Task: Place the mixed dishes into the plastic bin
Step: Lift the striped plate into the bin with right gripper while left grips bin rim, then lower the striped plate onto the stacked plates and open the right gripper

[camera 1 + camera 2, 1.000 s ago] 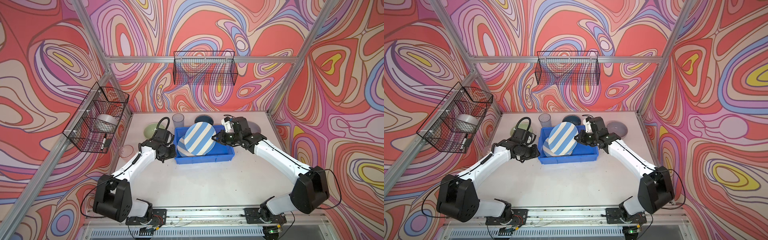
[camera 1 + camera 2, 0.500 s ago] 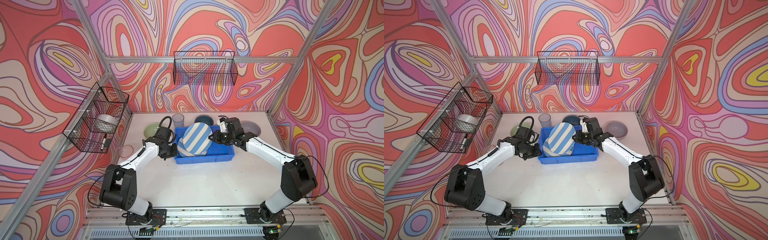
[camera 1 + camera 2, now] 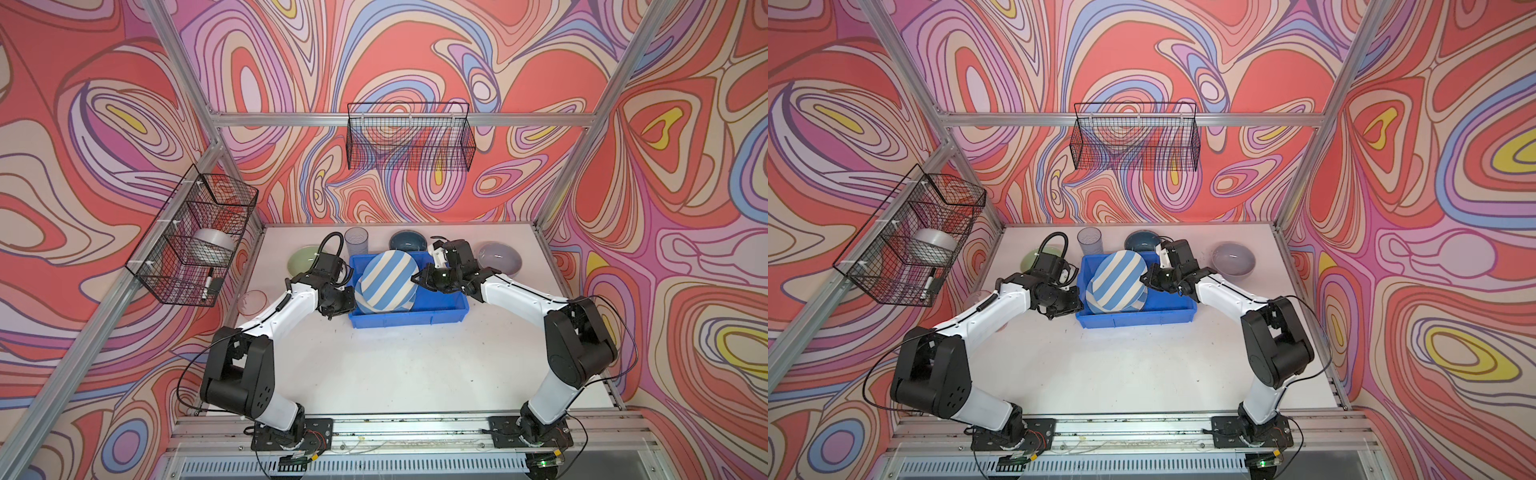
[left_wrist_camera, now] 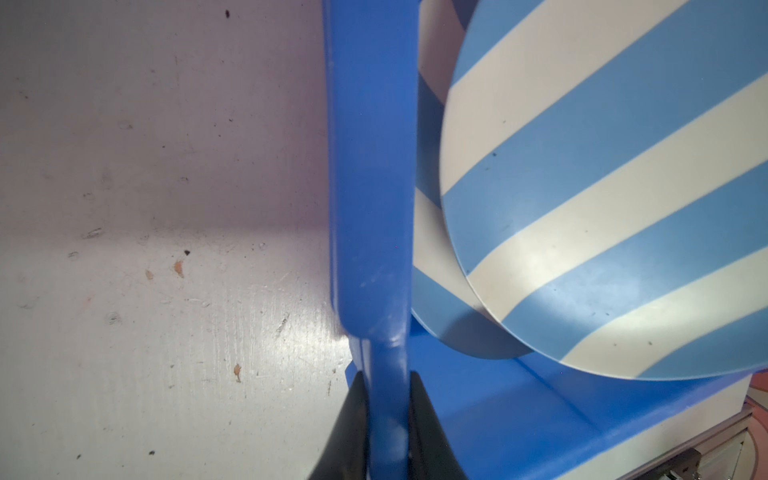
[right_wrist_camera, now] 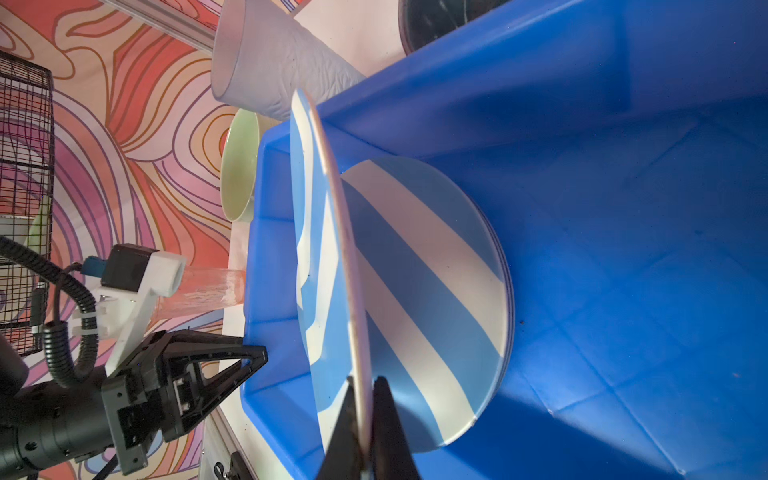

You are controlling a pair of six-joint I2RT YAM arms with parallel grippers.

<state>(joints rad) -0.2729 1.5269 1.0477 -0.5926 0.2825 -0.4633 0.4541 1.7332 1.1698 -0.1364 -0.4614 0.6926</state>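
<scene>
Your right end effector [image 5: 360,382] is clamped on the rim of the striped plate [image 3: 388,276]. It holds the plate steeply tilted over the plastic bin [image 3: 409,322], above a second striped plate [image 5: 436,291] lying flat inside. Your left end effector [image 4: 387,376] pinches the bin's left wall.

Step in hand looks like setting this plate down. For the next move I'd tip it flat onto the lower one, then release.

Left out on the desk [image 3: 395,374]: green bowl [image 3: 305,259], bluish tumbler [image 3: 356,241], dark blue bowl [image 3: 408,241] and lavender bowl [image 3: 498,259] along the far edge, pink tumbler [image 3: 252,301] by the left edge.
</scene>
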